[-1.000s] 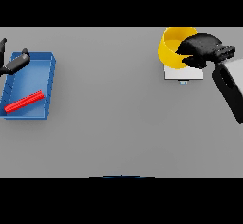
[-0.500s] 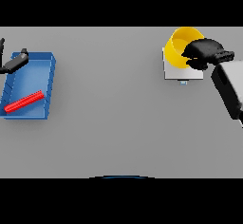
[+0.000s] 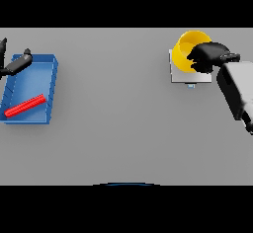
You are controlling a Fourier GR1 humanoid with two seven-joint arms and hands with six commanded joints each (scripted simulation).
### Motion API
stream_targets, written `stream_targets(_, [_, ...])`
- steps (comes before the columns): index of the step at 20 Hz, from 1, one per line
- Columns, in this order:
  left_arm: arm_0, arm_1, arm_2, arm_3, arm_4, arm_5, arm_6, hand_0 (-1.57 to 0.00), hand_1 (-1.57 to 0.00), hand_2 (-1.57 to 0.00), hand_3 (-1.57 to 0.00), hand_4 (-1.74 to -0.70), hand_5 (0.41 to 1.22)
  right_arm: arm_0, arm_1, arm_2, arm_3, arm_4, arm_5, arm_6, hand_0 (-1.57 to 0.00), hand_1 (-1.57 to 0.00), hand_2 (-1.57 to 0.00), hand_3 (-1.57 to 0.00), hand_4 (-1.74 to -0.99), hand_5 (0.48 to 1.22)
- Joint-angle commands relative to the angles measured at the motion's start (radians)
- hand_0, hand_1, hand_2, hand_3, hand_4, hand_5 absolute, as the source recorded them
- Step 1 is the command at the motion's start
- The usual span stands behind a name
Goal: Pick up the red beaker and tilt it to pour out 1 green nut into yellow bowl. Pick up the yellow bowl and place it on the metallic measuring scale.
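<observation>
one round yellow plastic bowl (image 3: 189, 49), tilted a second ago, is now settling upright on the flat metallic measuring scale (image 3: 179, 74) at two o'clock, the right hand (image 3: 210, 55) gripping its rim; placement is looking nearly done.

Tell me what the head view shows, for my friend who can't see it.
The right hand grips the yellow bowl over the metallic measuring scale at far right. At far left, a red beaker lies in a blue tray beside the left hand.
</observation>
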Motion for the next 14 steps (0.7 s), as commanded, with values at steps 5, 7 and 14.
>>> stream_targets(5, [-0.014,-0.01,0.001,0.041,-0.003,-0.018,-0.007,0.0,0.0,0.0,0.0,-0.81,0.742,-0.013,0.002,-0.005,0.048,-0.004,0.024,-0.013,-0.62,-0.55,-0.69,-0.67,-1.444,0.887])
stream_targets(7, [-0.02,-0.016,-0.008,0.045,-0.013,-0.018,-0.01,0.0,0.0,0.0,0.0,-0.81,0.738,-0.023,0.007,-0.005,0.065,-0.002,0.024,-0.027,-0.4,-0.35,-0.52,-0.6,-1.41,0.821])
stream_targets(14, [-0.027,-0.038,-0.006,0.057,-0.009,-0.007,-0.005,0.0,0.0,0.0,0.0,-0.82,0.733,-0.039,0.014,0.019,0.104,0.026,0.029,-0.061,-0.08,-0.07,-0.17,-0.39,-1.325,0.737])
